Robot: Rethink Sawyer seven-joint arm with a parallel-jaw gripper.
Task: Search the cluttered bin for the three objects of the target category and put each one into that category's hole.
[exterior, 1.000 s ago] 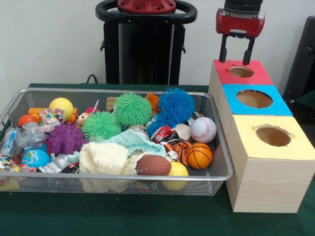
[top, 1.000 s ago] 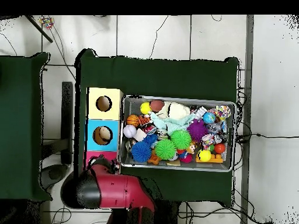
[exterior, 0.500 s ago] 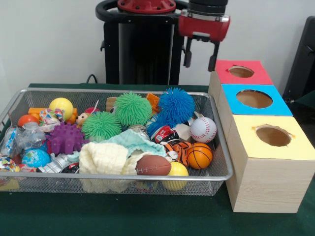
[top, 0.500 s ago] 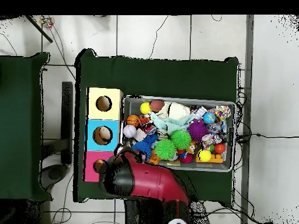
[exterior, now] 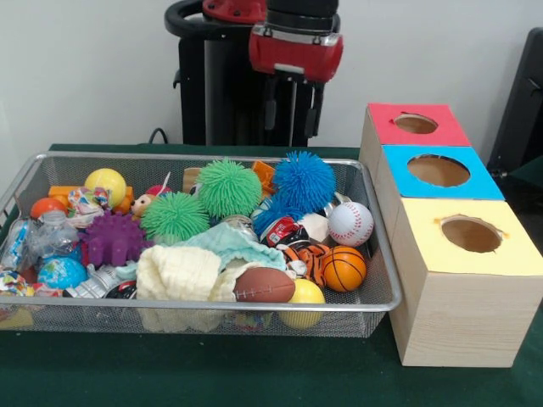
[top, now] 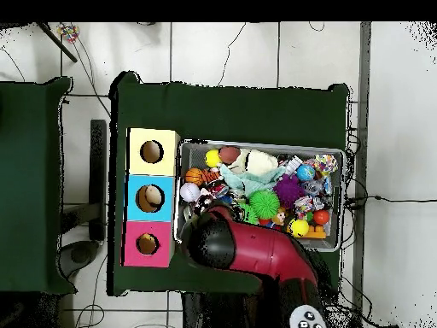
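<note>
My gripper [exterior: 291, 114] hangs open and empty over the far side of the wire bin [exterior: 212, 303], just above and behind the blue spiky ball [exterior: 304, 181]. Two green spiky balls [exterior: 229, 188] lie to its left, and a purple one [exterior: 113, 239] sits further left. A baseball [exterior: 350, 223], a basketball [exterior: 344, 268] and a brown football [exterior: 264, 286] lie near the bin's right front. Three boxes with holes stand right of the bin: red [exterior: 416, 125], blue [exterior: 439, 171], yellow [exterior: 471, 235]. In the overhead view the red arm [top: 213, 243] hides the gripper and part of the bin [top: 341, 171].
The bin also holds a teal cloth [exterior: 233, 242], a cream cloth [exterior: 178, 271], yellow balls [exterior: 106, 182], a globe ball [exterior: 61, 272] and wrapped small items at the left. The boxes [top: 151, 197] stand tight against the bin's side. Green cloth covers the table [exterior: 254, 373].
The gripper has swung from above the red box's hole leftward to the far side of the bin, staying open and empty. The bin's contents have not moved.
</note>
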